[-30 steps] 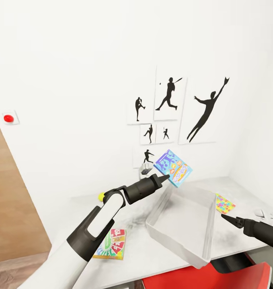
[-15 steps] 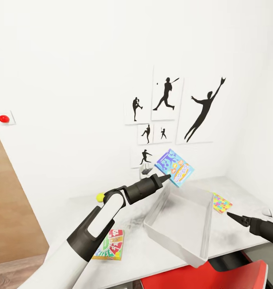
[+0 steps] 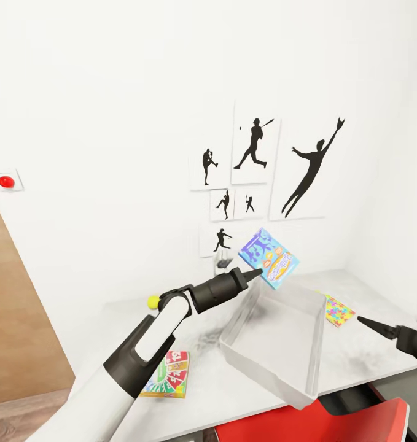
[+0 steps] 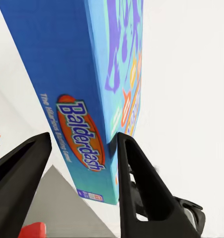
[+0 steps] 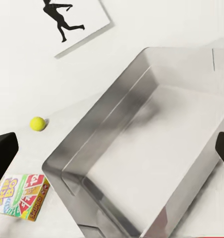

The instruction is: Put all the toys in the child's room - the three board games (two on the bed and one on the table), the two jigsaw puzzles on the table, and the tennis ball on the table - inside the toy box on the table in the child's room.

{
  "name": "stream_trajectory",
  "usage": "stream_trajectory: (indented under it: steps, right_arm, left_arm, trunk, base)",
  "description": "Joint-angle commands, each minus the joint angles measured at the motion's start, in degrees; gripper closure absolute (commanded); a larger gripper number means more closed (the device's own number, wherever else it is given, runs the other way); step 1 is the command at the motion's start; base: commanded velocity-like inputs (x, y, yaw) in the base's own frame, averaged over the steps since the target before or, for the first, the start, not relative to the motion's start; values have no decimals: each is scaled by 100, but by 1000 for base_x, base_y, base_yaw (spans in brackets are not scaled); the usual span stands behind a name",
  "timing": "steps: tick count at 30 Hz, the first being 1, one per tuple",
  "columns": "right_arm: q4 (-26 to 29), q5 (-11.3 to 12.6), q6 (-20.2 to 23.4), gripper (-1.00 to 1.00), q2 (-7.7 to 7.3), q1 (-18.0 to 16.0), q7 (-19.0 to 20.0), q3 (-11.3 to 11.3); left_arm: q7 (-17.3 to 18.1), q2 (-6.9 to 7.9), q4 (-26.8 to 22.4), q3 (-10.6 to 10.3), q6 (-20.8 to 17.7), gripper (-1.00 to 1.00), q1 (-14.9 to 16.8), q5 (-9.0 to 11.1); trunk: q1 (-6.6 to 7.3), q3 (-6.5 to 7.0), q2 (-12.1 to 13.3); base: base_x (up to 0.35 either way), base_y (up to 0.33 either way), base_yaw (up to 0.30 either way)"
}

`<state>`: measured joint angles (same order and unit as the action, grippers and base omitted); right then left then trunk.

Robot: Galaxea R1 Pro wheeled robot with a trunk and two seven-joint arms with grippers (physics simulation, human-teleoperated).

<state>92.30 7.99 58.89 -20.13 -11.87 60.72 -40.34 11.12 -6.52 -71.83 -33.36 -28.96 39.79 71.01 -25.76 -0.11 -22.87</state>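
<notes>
Your left gripper has its jaws clenched on the blue board game, labelled "Balderdash", held above the toy box on the table. Your right gripper hangs beside it, jaws released; "Skip-Bo" box lies nearby

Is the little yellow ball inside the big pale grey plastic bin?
No. The small yellow ball lies on the pale table top, apart from the empty pale grey plastic bin.
</notes>
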Motion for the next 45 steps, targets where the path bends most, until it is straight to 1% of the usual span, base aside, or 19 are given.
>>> stream_trajectory:
  steps: [1,3,4,8,9,11,12,14,15,16,17,22,24,26,31,36,41,43,45]
  right_arm:
    - [-1,10,31,-100,-2,-3,14,-5]
    - [-2,108,50,-100,-23,-1,22,-7]
    - [-2,108,50,-100,-23,-1,22,-7]
    - [-2,169,62,-100,-19,-2,24,-13]
    - [-2,169,62,-100,-19,-2,24,-13]
    - [-2,181,65,-100,-7,-4,22,-15]
    - [-2,204,70,-100,8,-1,23,-16]
    - [-2,254,75,-100,16,1,25,-16]
    - [-2,366,80,-100,22,1,26,-15]
    - [-2,562,86,-100,27,11,27,3]
    - [-2,562,86,-100,27,11,27,3]
    - [-2,1175,90,-100,41,28,26,53]
    - [-5,1333,89,-100,55,15,23,92]
    - [-7,1438,89,-100,91,4,22,171]
    - [-3,1577,111,-100,277,-36,21,422]
    - [-8,1644,111,-100,479,-172,20,539]
    - [-8,1673,111,-100,717,-232,19,578]
    - [-9,1679,111,-100,829,-243,19,585]
    - [-9,1679,111,-100,961,-250,19,590]
  left_arm:
    - [11,-1,7,6,-30,100,3,42]
    - [122,-11,208,14,-78,100,24,39]
    - [122,-11,208,14,-78,100,24,39]
    - [236,-43,551,7,-128,100,119,47]
    - [236,-43,551,7,-128,100,119,47]
    - [295,-59,762,-8,-176,100,199,56]
    - [519,-72,1038,-51,-223,100,226,57]
    - [781,-80,1263,-118,-230,100,220,41]
    - [1051,-86,1442,-207,-198,100,187,18]
    - [1266,-89,1569,-300,-100,100,162,3]
    - [1266,-89,1569,-300,-100,100,162,3]
    - [1549,-112,1721,-583,259,100,131,-4]
    - [1604,-143,1748,-714,364,100,126,-4]
    - [1644,-172,1747,-822,435,100,122,-5]
    - [1705,-226,1713,-1055,596,100,118,-7]
    - [1735,-255,1677,-1288,860,100,121,-14]
    - [1710,-265,1663,-1379,1070,100,121,-46]
    - [1703,-269,1658,-1397,1173,100,120,-119]
    - [1691,-273,1649,-1408,1325,100,119,-239]
  trunk:
    - [-2,-2,-5]
    - [-2,-2,-5]
    - [-2,-2,-5]
    - [-2,-2,-5]
    - [-2,-2,-5]
    - [-2,-2,-5]
    - [-2,-2,-5]
    - [-2,-2,-5]
    - [-2,-2,-5]
    - [-2,-2,-5]
    - [-2,-2,-5]
    - [-2,-2,-5]
    - [-2,-2,-5]
    - [-2,-2,-5]
    - [-2,-2,-5]
    - [-2,-2,-5]
    - [-2,-2,-5]
    - [-2,-2,-5]
    - [-2,-2,-5]
  base:
    - [0,0,0]
    - [0,0,0]
    - [0,0,0]
    - [0,0,0]
    - [0,0,0]
    - [0,0,0]
    - [0,0,0]
    - [0,0,0]
    - [0,0,0]
    - [0,0,0]
    - [0,0,0]
    - [0,0,0]
    - [0,0,0]
    - [0,0,0]
    - [0,0,0]
    - [0,0,0]
    - [0,0,0]
    - [0,0,0]
    - [0,0,0]
